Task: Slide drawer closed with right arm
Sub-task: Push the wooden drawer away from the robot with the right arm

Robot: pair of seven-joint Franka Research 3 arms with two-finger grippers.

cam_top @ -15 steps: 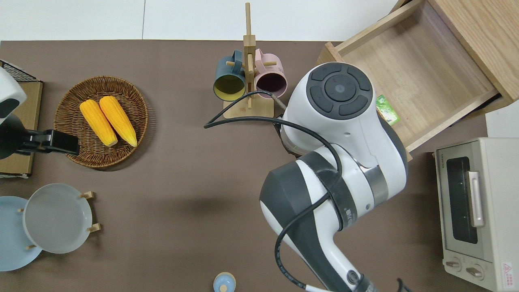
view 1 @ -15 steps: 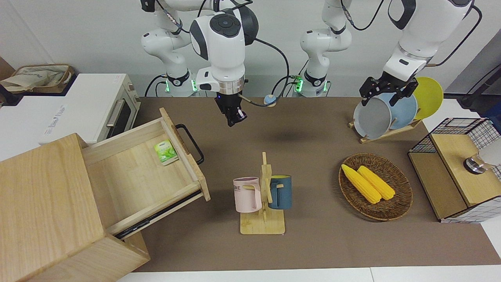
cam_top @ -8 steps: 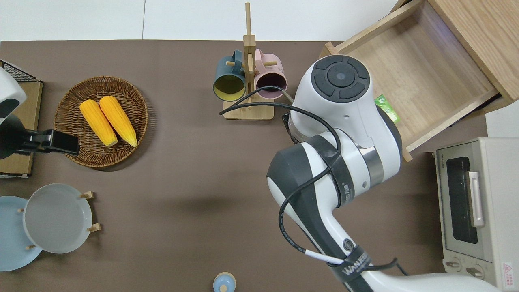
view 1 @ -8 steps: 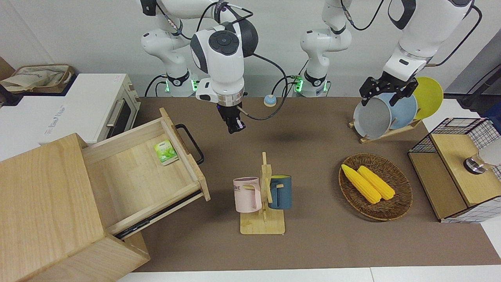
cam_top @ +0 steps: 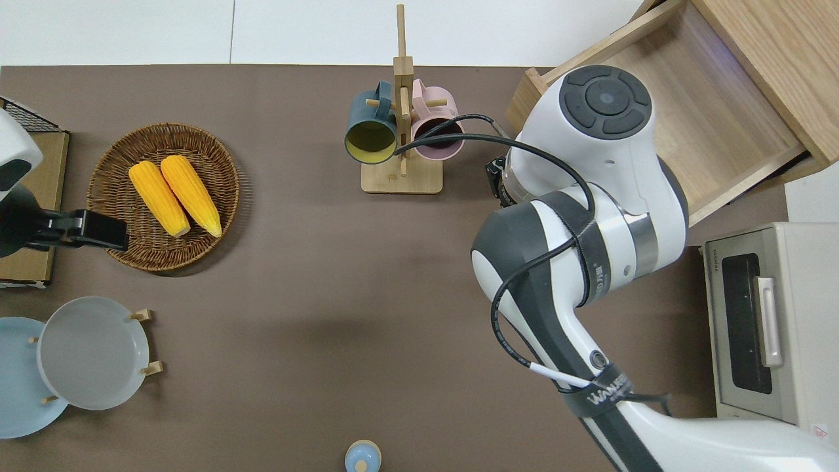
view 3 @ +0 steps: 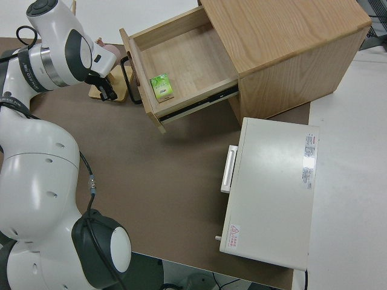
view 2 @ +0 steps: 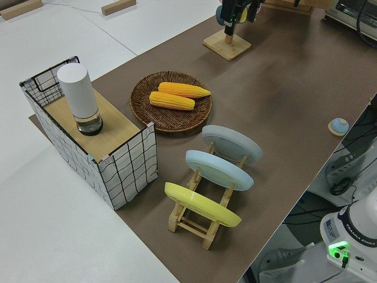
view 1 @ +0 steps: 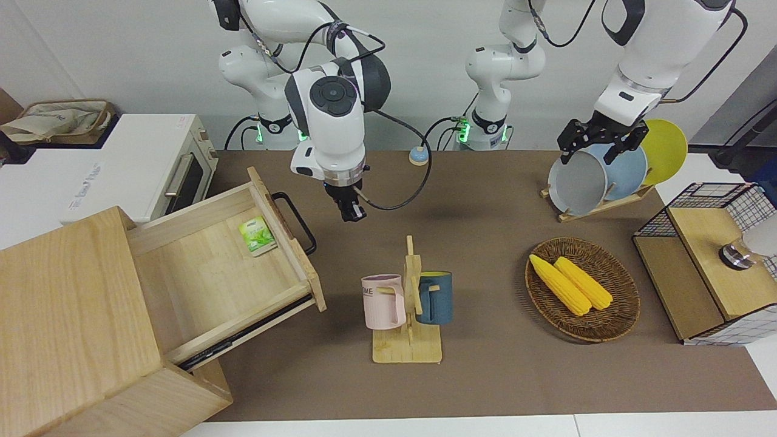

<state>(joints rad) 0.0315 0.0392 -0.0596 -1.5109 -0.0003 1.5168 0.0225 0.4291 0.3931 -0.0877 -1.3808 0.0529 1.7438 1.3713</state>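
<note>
The drawer [view 1: 206, 273] stands pulled far out of the light-wood cabinet [view 1: 67, 315], at the right arm's end of the table. Its black bar handle [view 1: 295, 220] faces the middle of the table. A small green packet [view 1: 257, 235] lies inside, against the front panel. My right gripper [view 1: 351, 213] points down over the brown mat beside the handle, a short gap from it, touching nothing. The right side view shows it [view 3: 107, 90] next to the handle [view 3: 126, 75]. In the overhead view the arm hides it and the handle. My left arm is parked, its gripper [view 1: 587, 159] open.
A wooden mug rack [view 1: 407, 303] with a pink and a blue mug stands close by, farther from the robots than the right gripper. A white toaster oven [view 1: 139, 173] stands beside the drawer. A corn basket [view 1: 583, 288], plate rack [view 1: 607, 173] and wire-mesh shelf box [view 1: 704, 261] stand toward the left arm's end.
My right arm has reached out and come down, bringing its gripper lower and closer to the drawer's handle. The drawer and the left arm have not moved.
</note>
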